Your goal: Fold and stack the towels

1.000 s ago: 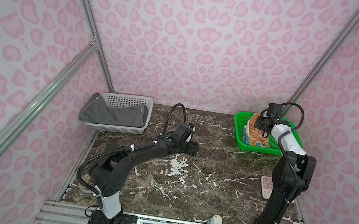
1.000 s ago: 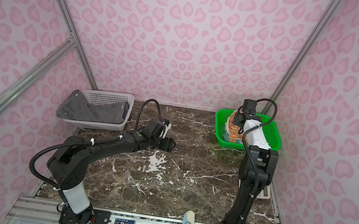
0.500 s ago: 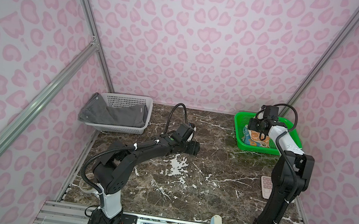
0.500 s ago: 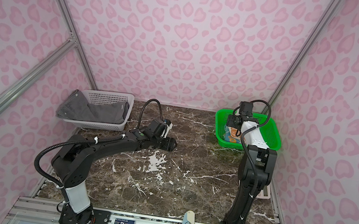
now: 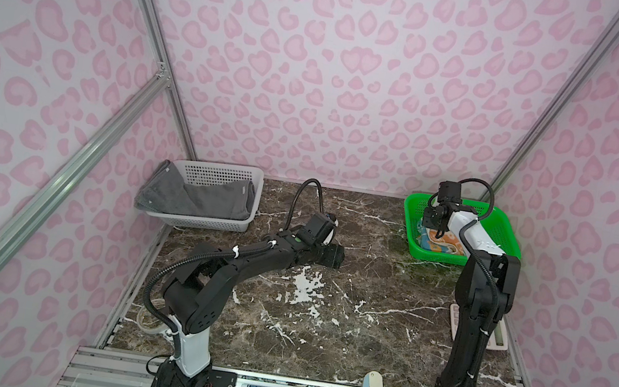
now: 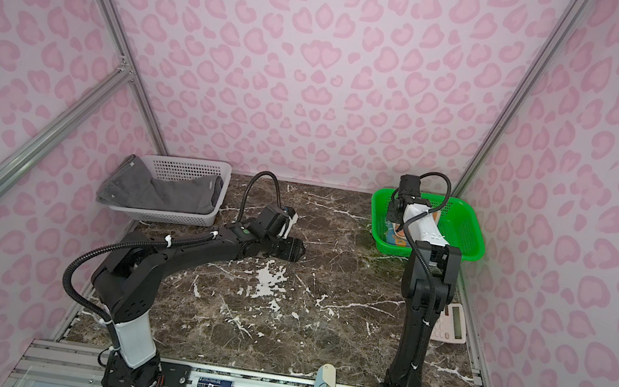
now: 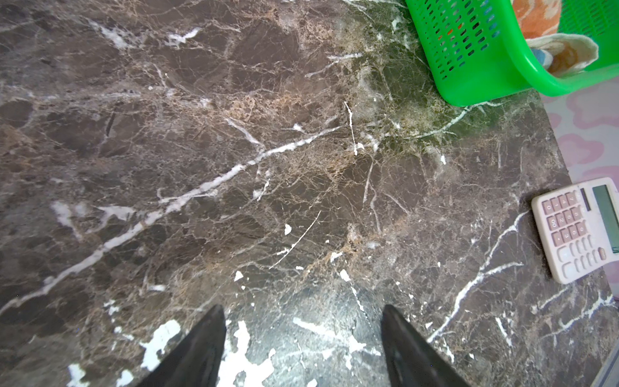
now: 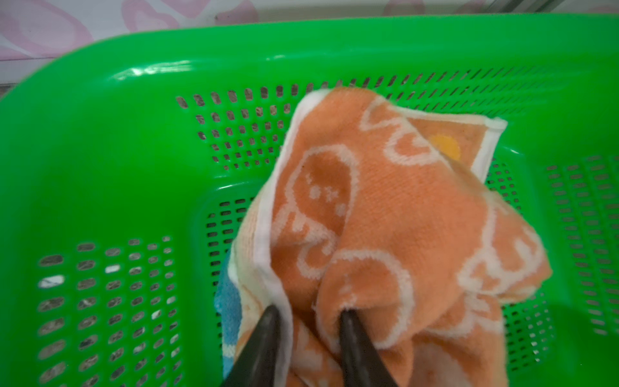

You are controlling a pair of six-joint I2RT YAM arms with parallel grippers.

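In both top views the grey towel (image 5: 193, 197) lies bunched in the white basket (image 5: 218, 174) at the far left corner of the marble surface (image 5: 319, 331), one end spilling over the basket's left rim. The left end effector (image 5: 335, 256) is low over the surface, in front and to the right of that basket, well apart from any cloth. At the far right stands the green basket (image 5: 505, 221). The right end effector (image 5: 435, 233) reaches down into its left part, where the orange towel (image 5: 446, 241) lies crumpled with a bit of the blue towel (image 5: 423, 243) beside it. From up here its fingers are too small to judge. A calculator (image 6: 451, 322) sits near the right edge of the surface. In the left wrist view the two dark fingers (image 7: 201, 351) stand wide apart over bare surface with nothing between them, so the left end effector is released. The green basket shows at one corner, with orange cloth inside and a cream-edged fold lying against its rim, and the calculator lies near the surface's edge. In the right wrist view the fingers (image 8: 351, 335) are drawn close together and seem to pinch a fold of the orange towel, though the picture is slightly blurred there. That towel is heaped in the green basket, cream outlined figures showing on it. The blue towel peeks out beneath it, against the basket floor.
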